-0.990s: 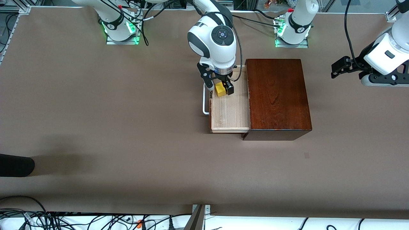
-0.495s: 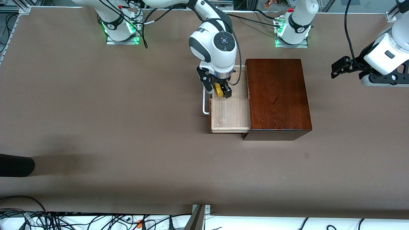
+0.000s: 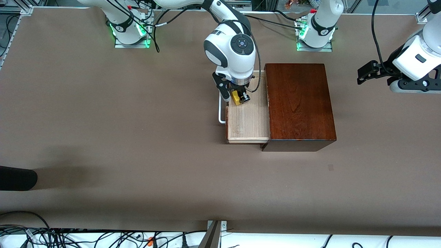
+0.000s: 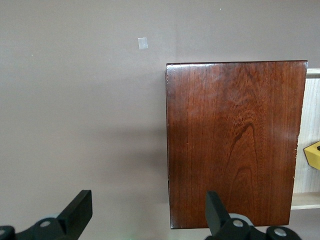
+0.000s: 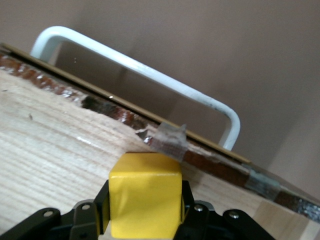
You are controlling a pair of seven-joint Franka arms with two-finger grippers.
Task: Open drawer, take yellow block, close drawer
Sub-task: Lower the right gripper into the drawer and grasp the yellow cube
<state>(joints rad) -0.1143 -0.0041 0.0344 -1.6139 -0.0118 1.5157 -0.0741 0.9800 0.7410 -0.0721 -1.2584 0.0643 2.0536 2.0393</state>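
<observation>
The dark reddish-brown wooden box (image 3: 299, 103) stands mid-table with its drawer (image 3: 247, 120) pulled open toward the right arm's end, pale wood inside, white bar handle (image 3: 221, 110) at its front. My right gripper (image 3: 237, 97) is shut on the yellow block (image 3: 236, 97) and holds it over the drawer's end nearest the robot bases. In the right wrist view the block (image 5: 145, 192) sits between the fingers (image 5: 90, 210), above the drawer floor and near the handle (image 5: 150, 77). My left gripper (image 3: 366, 73) waits open in the air past the box, toward the left arm's end.
The left wrist view shows the box top (image 4: 235, 140) and a corner of the yellow block (image 4: 314, 152). A dark object (image 3: 17, 177) lies at the table's edge at the right arm's end. Cables run along the edge nearest the camera.
My right gripper has moved down slightly and closed on the yellow block within the drawer. The left arm has not moved.
</observation>
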